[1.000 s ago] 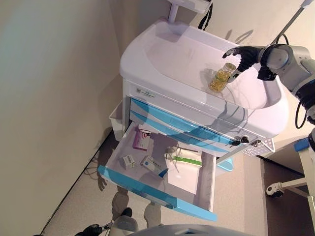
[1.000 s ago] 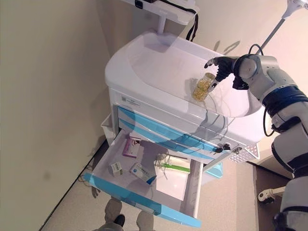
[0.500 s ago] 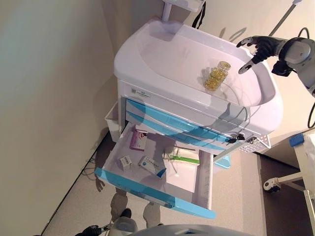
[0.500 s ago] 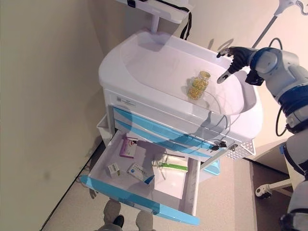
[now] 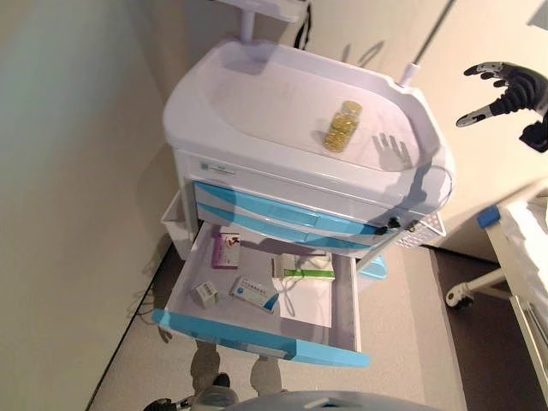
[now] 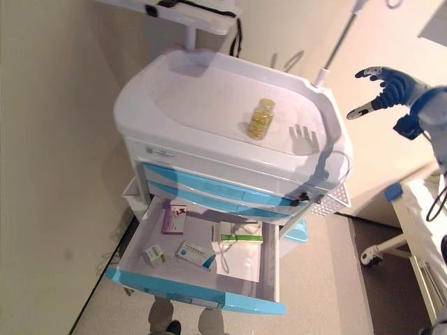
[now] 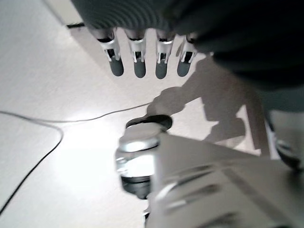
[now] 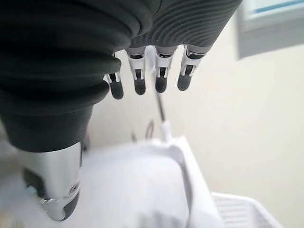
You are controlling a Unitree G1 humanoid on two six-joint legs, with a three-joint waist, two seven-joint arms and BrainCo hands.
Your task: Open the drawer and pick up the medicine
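A bottle (image 5: 342, 125) of yellow capsules stands upright on the white top of the cart (image 5: 257, 103), right of centre in the frame. The right hand (image 5: 507, 88) hangs at the upper right edge, well apart from the bottle, fingers spread wide and holding nothing. The bottom drawer (image 5: 265, 336) is pulled out at lower centre; inside lie a pink box (image 5: 226, 251), a small box (image 5: 205, 294), a blue-and-white box (image 5: 254, 294) and a green-striped box (image 5: 302, 267). The left hand (image 7: 142, 57) shows at the bottom edge of the left eye view and in its wrist view, fingers straight over the floor (image 7: 47, 104).
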